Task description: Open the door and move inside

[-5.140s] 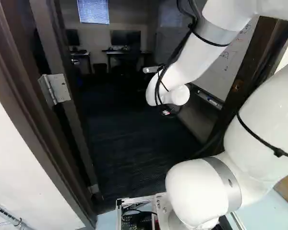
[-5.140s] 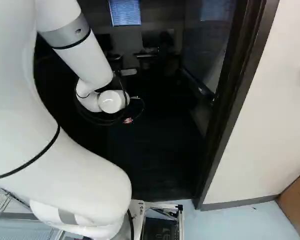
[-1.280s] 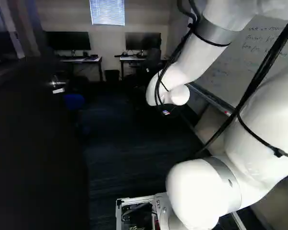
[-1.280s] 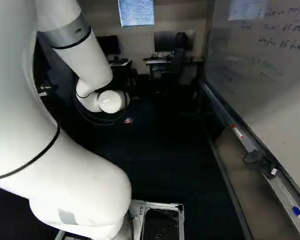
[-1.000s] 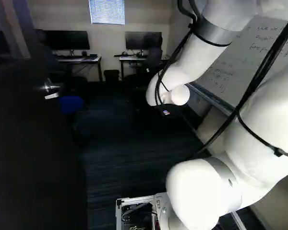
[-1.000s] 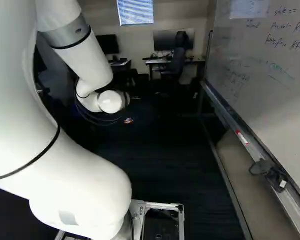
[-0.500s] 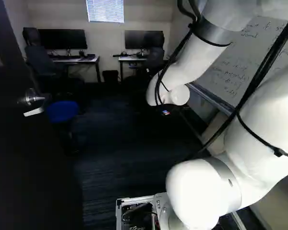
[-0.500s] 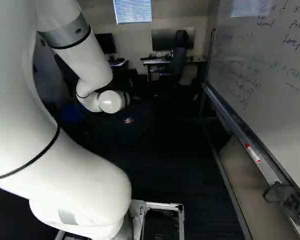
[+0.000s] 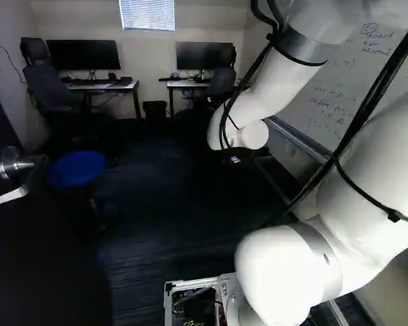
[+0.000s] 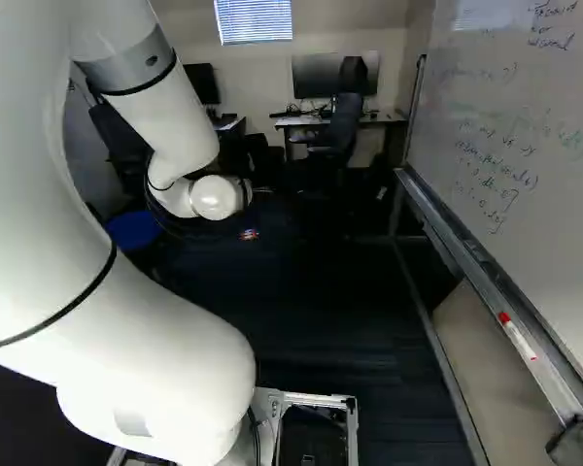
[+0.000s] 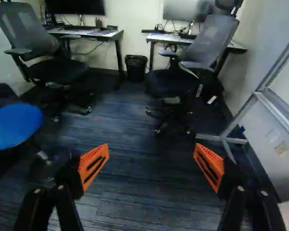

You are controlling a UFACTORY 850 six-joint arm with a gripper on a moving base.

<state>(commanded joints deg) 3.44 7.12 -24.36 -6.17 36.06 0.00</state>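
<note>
Okay, left base view: door [image 9: 47, 265] swung open at the left, handle [image 9: 15, 163] on it, carpet [image 9: 163, 197] past its edge. Right base view: carpet between my arm [image 10: 117, 330] and whiteboard ledge [image 10: 466, 262]. Wrist view: my gripper [image 11: 151, 156] released, fingers wide, carpet ahead.

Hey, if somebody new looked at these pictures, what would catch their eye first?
Probably the big white arm, looming at the right of the left base view. Next, the open gripper, its orange pads standing wide apart in the wrist view. Then the bright blue seat, right of the door handle in the left base view.
</note>
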